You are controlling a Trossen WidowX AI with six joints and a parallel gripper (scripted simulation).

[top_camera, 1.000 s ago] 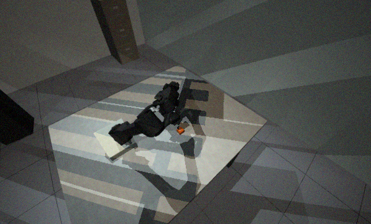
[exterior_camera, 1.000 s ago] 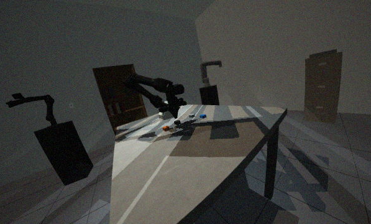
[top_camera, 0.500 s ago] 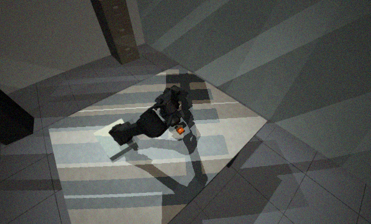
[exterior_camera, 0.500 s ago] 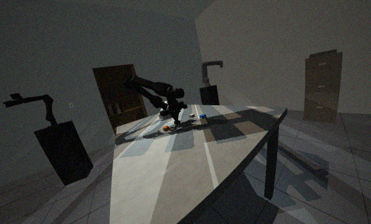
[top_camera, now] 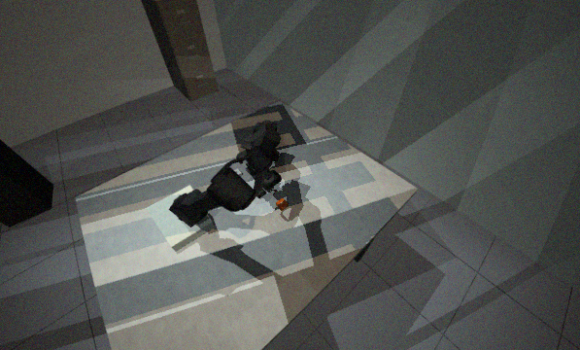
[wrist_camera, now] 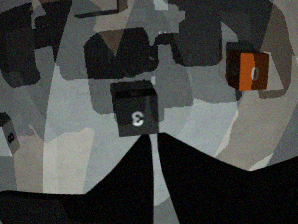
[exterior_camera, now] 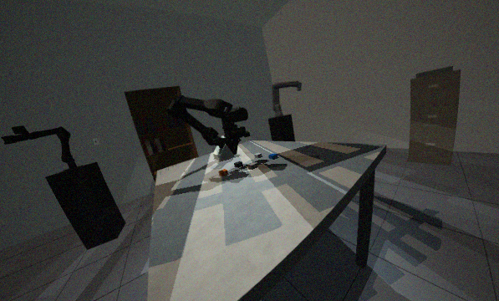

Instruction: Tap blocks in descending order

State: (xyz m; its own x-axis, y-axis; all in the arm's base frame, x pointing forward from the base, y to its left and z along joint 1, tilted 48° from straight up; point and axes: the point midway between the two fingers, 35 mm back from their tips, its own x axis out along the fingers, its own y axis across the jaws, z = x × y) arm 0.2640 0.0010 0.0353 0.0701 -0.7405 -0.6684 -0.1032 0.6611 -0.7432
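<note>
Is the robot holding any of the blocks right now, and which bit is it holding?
No, nothing is held. The end effector is shut with no block in it, and the black block is just beyond its tips.
</note>
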